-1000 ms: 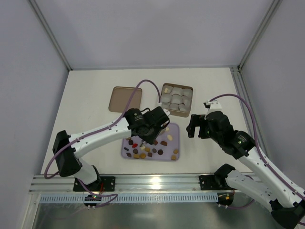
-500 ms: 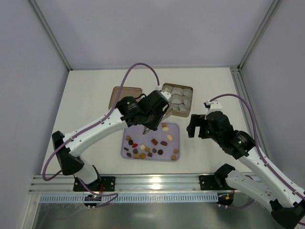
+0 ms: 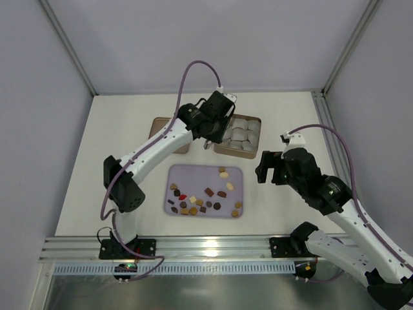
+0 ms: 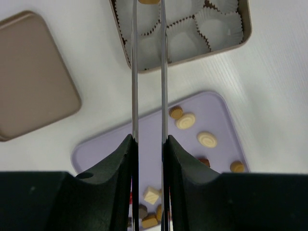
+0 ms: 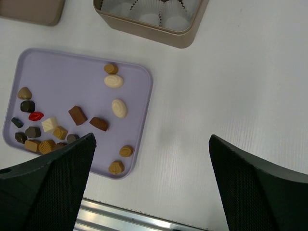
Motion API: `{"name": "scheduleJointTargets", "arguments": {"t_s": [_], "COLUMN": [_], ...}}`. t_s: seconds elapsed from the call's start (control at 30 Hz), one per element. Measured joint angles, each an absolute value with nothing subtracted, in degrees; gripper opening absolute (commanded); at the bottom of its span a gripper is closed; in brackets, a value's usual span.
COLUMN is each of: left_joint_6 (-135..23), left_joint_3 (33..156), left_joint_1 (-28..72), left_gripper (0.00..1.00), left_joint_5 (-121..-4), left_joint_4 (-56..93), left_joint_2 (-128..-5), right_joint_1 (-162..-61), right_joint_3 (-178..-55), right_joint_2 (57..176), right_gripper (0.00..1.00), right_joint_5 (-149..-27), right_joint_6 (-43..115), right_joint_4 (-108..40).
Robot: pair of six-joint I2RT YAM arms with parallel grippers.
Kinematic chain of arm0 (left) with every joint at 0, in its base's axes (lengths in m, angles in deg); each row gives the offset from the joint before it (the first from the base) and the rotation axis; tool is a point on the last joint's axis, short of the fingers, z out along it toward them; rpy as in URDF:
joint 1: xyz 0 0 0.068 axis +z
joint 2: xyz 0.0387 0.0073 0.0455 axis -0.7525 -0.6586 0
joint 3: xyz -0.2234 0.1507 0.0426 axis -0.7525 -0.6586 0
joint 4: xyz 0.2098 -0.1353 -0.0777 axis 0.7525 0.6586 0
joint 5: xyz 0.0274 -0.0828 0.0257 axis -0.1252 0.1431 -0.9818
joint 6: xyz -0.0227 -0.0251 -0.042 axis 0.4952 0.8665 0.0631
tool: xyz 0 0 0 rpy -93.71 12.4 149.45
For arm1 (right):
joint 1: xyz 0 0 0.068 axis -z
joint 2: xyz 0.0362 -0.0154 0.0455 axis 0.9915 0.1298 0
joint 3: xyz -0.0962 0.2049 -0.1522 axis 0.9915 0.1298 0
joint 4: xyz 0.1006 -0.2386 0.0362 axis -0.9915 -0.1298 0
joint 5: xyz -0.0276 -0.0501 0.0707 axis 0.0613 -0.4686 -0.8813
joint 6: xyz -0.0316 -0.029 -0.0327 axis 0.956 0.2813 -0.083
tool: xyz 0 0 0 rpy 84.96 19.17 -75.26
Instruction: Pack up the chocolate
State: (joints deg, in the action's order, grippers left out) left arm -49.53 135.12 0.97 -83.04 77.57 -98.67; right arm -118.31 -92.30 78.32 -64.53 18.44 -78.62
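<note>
Two slim metal fingers point(image 4: 134, 72) of the left claw point(image 4: 148, 5) run straight and parallel with a narrow gap, clamped at their tips on a tan chocolate point(image 4: 148, 1). The wrist picture's upper edge cuts that piece off, so only its lower rim shows. It hangs above the left column of a box point(image 4: 245, 29), a square tan tin with rounded corners and a low wall. Inside sit white pleated paper cups point(image 4: 183, 43) with crimped rims. A dark gap shows between the cups at the edge of the picture.

Left of the box lies a lid point(image 4: 29, 82), flat, matte brown and square with soft corners. From above, the left arm covers part of it and the box's left side.

Nearer the arms is a tray point(image 5: 62, 72), smooth lilac plastic with rounded corners and a shallow lip. The loose chocolates point(image 5: 77, 115) lie scattered on it: dark brown blocks, ridged caramel pieces, cream ovals point(image 5: 119, 108) and a glossy red one point(image 5: 35, 116). A few are half hidden behind the left claw's black body.

The right claw point(image 5: 151, 139) hovers to the right of the tray, its textured black fingers spread wide apart and holding nothing. Only their inner faces show. The counter point(image 5: 216, 86) is white with a faint grain.
</note>
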Motion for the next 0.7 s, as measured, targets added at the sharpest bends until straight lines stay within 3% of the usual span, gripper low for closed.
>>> {"name": "scheduleJointTargets", "arguments": {"t_s": [0.37, 0.7], "left_joint_6": [-51.71, -51.65], "left_joint_3": [146.42, 148.19], "left_joint_1": [2.42, 2.79], "left_gripper": [0.31, 0.31], "left_joint_5": [-82.71, -81.73], "left_joint_4": [74.33, 71.88], "left_joint_2": [-112.48, -117.51], "right_joint_1": [-118.31, -118.31], "right_joint_3": [-93.24, -93.24], "right_joint_2": [78.32, 78.3], "right_gripper": [1.0, 1.0], "right_joint_5": [-63.91, -63.89], "right_joint_6": [18.4, 18.4], "right_joint_4": [-79.96, -80.61]}}
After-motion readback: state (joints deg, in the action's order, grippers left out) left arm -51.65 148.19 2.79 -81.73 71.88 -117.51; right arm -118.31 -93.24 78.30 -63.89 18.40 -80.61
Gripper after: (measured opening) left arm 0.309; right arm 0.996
